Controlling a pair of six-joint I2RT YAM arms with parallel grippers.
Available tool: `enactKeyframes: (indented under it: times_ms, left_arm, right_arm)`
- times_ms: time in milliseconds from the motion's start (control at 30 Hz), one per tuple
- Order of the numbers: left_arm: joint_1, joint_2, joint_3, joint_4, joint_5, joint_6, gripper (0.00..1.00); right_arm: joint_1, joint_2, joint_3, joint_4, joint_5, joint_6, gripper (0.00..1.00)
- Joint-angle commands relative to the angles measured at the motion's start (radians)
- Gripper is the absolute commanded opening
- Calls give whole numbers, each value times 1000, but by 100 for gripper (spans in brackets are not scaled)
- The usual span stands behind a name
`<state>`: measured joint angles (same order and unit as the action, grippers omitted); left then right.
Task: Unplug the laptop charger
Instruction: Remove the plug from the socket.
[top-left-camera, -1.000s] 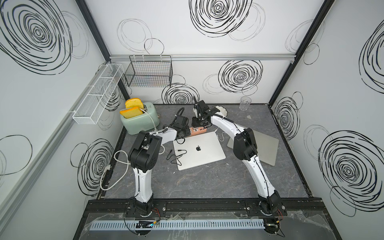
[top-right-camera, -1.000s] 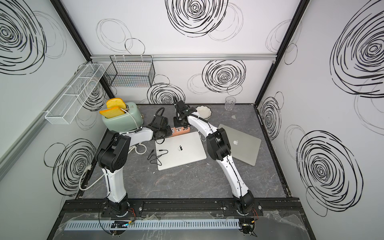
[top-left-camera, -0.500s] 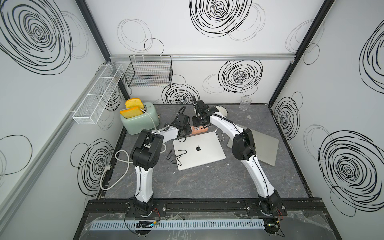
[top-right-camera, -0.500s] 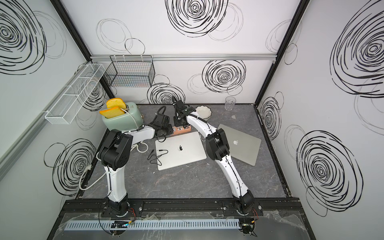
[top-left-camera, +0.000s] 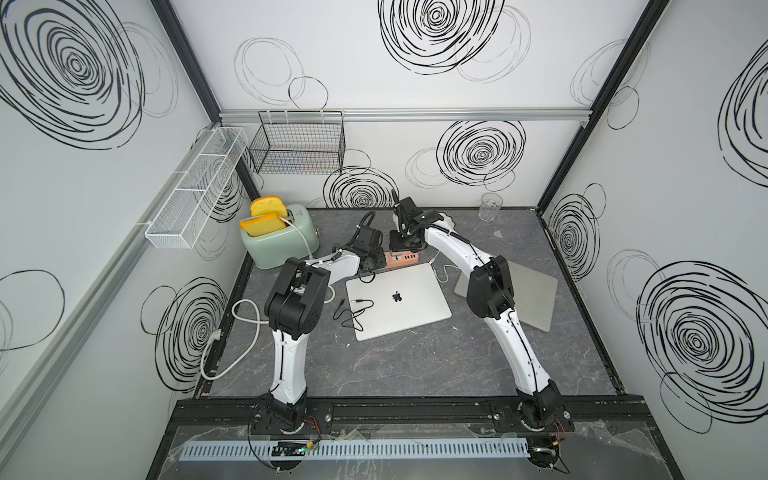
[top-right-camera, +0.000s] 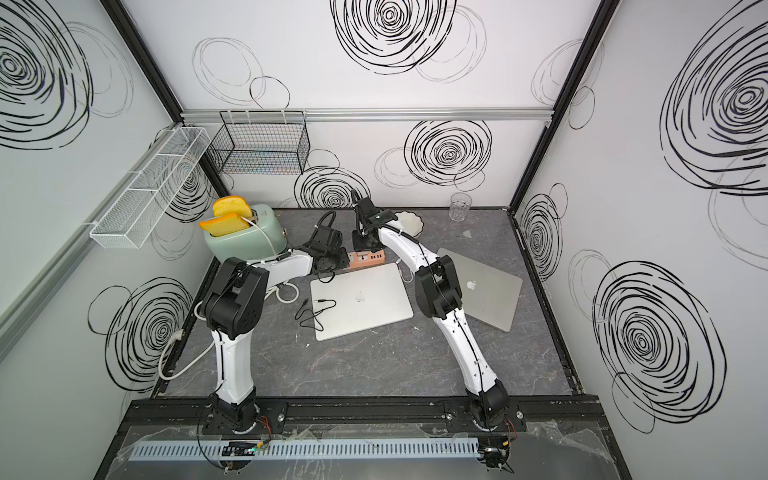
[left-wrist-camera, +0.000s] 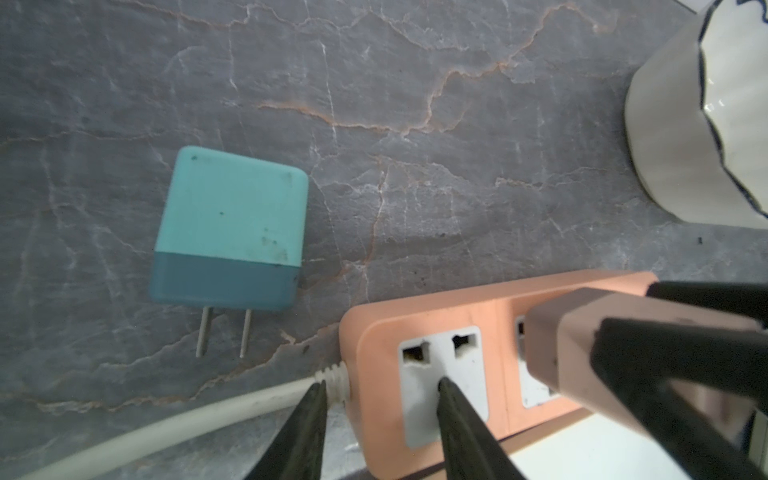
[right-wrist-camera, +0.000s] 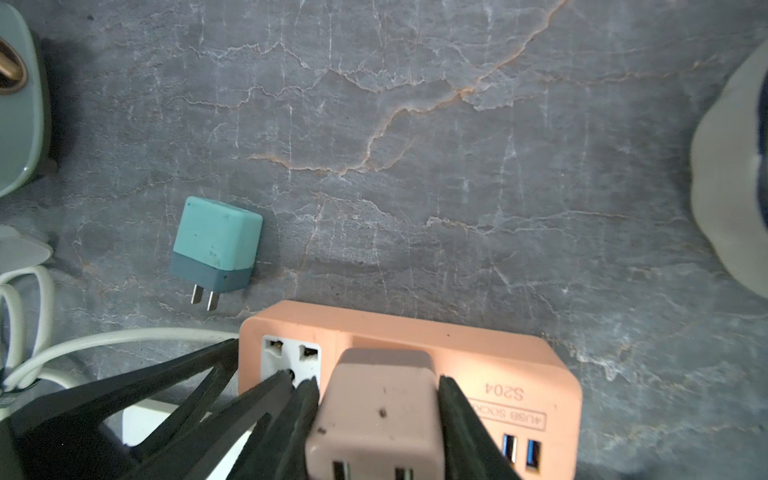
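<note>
Right claw (right-wrist-camera: 376, 384) grips charger (right-wrist-camera: 374, 428); half-open left claw (left-wrist-camera: 382, 388) pins power strip (left-wrist-camera: 436, 307), which could lift if it slips

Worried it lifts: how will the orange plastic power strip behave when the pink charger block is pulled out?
The orange plastic power strip looks light and rigid, so it would probably rise with the pink charger block unless held. The left end effector, resting on its socket face, likely pins it. Its white cord may tug it sideways.
</note>
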<state>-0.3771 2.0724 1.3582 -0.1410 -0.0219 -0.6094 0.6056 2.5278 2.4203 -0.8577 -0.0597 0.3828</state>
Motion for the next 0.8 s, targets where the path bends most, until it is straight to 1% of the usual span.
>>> enactKeyframes:
  times_ms: [0, 200, 533, 600, 700, 767]
  left_arm:
    - [-2, 120, -44, -176, -56, 5, 46]
    - [-15, 126, -34, -193, -68, 5, 46]
    - [-34, 121, -40, -206, -85, 8, 46]
    - [-37, 123, -35, -210, -87, 10, 46]
    - [-37, 128, -27, -216, -87, 15, 46]
    - [-37, 130, -23, -218, -89, 17, 46]
  right_arm:
    - [42, -44, 60, -112, -46, -72, 18]
    - [47, -66, 61, -129, -17, -101, 18]
    - [12, -75, 56, -130, -178, -16, 18]
    - [14, -79, 60, -132, -155, -24, 18]
    - [24, -87, 59, -158, -61, -78, 18]
    - [20, -85, 53, -177, -45, -92, 18]
